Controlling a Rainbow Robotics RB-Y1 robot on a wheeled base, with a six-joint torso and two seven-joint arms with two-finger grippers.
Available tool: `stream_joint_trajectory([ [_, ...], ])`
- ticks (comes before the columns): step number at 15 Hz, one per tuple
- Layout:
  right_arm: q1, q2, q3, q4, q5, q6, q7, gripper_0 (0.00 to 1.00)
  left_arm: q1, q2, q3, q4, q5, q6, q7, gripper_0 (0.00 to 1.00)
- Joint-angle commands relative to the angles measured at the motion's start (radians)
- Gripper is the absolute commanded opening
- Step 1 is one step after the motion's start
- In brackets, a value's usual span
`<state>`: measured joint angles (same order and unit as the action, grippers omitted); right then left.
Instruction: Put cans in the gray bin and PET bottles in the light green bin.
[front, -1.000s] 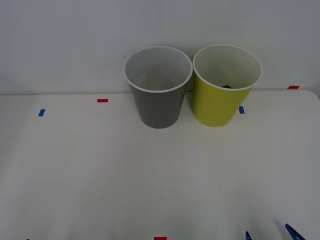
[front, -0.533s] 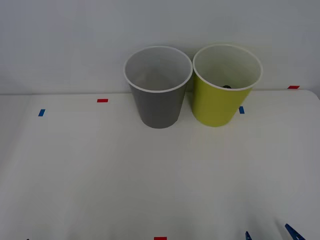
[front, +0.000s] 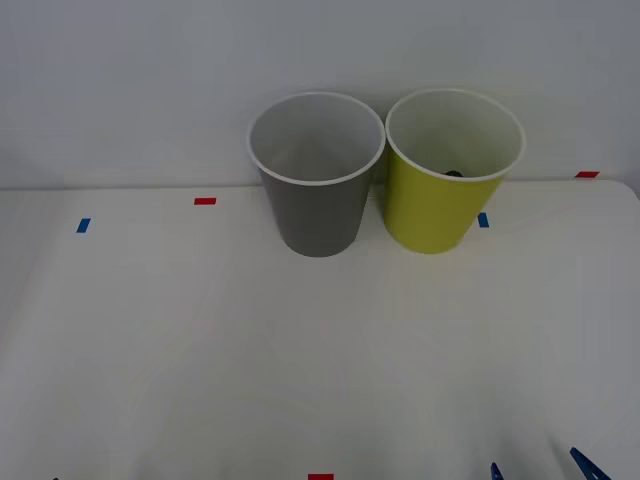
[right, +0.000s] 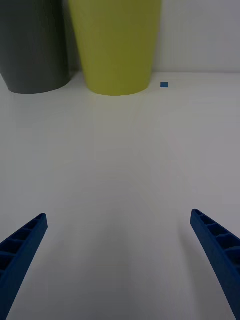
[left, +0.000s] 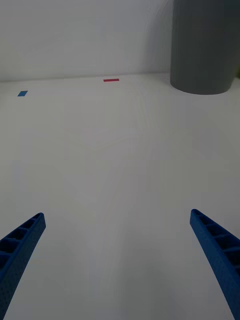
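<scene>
Both grippers sat low at the near edge of my white table (front: 200, 350), each with its blue ribbed fingers spread wide and holding nothing. My right gripper (right: 119, 260) showed in the front view as two blue tips at about five o'clock (front: 545, 468), its fingers (right: 22, 250) pointing across bare tabletop toward the bins. My left gripper (left: 118, 260) faced the same way, fingers (left: 215, 255) apart over open table.

At twelve o'clock stood the tall tapered gray bin with a thin white rim (front: 318, 215), upright, and just beside it toward one o'clock the yellow-green bin of the same shape (front: 435, 215), also upright; I could not tell whether their walls touched. Deep inside the yellow-green bin I saw a small dark round shape (front: 453, 173), too hidden to identify. Small red (front: 205, 201) and blue (front: 83, 225) tape marks dotted the table.
</scene>
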<state>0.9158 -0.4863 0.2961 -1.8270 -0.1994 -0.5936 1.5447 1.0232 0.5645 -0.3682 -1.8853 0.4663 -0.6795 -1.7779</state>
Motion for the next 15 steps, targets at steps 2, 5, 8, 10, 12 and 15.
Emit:
stream_joint_trajectory([
  [2, 0.000, 0.000, 0.000, 0.000, 0.000, 0.000, 0.000, 1.00, 0.000, 0.000, 0.000, 0.000, 0.000, 0.000, 0.000, 1.00],
  [5, 0.000, 0.000, 0.000, 0.000, 0.000, 0.000, 0.000, 1.00, 0.000, 0.000, 0.000, 0.000, 0.000, 0.000, 0.000, 1.00],
  [8, 0.000, 0.000, 0.000, 0.000, 0.000, 0.000, 0.000, 1.00, 0.000, 0.000, 0.000, 0.000, 0.000, 0.000, 0.000, 1.00],
  [10, 0.000, 0.000, 0.000, 0.000, 0.000, 0.000, 0.000, 1.00, 0.000, 0.000, 0.000, 0.000, 0.000, 0.000, 0.000, 1.00],
  [12, 0.000, 0.000, 0.000, 0.000, 0.000, 0.000, 0.000, 1.00, 0.000, 0.000, 0.000, 0.000, 0.000, 0.000, 0.000, 1.00],
  [15, 0.000, 0.000, 0.000, 0.000, 0.000, 0.000, 0.000, 1.00, 0.000, 0.000, 0.000, 0.000, 0.000, 0.000, 0.000, 1.00],
])
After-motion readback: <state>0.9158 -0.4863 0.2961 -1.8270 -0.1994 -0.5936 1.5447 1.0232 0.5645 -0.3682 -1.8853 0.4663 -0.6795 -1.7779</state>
